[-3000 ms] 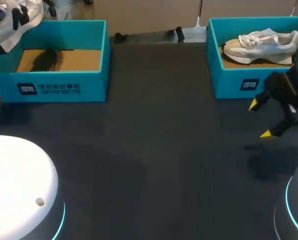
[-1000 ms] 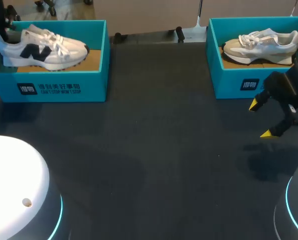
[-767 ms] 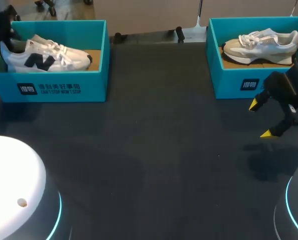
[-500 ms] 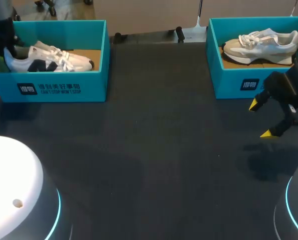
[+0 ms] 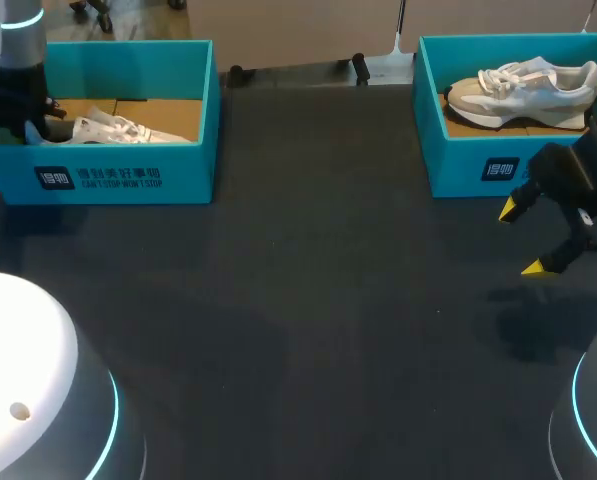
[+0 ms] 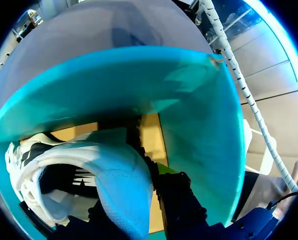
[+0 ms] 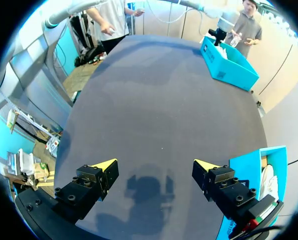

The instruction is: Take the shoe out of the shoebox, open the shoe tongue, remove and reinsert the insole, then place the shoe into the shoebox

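Left jaws closed on the heel of a white sneaker with a dark side logo (image 5: 118, 130), as far as the left wrist view shows: the pale heel collar sits pinched against one dark finger (image 6: 174, 197), the other finger hidden behind the shoe. Right jaws wide open and holding nothing, yellow tips well apart. The left gripper (image 5: 26, 122) is down inside the left teal shoebox (image 5: 128, 175), at its left end. Three seconds ago this box showed only its bare cardboard floor and the sneaker hung above its far left corner; a second ago the shoe was level over the box in full side view; now it has sunk so low that only the laces and upper show over the front wall. The final step, placing the shoe in the box, looks all but finished (letting go and lifting out appear to be what remains). The right gripper (image 5: 521, 239) has not moved, hovering over the dark table (image 5: 308, 300) just in front of the right teal shoebox (image 5: 478, 170), where a grey and white sneaker (image 5: 523, 88) lies. Room is tight at the heel, close to the box's end wall; straight up is free. Bare cardboard lies along the shoe's far side, and open table separates the boxes
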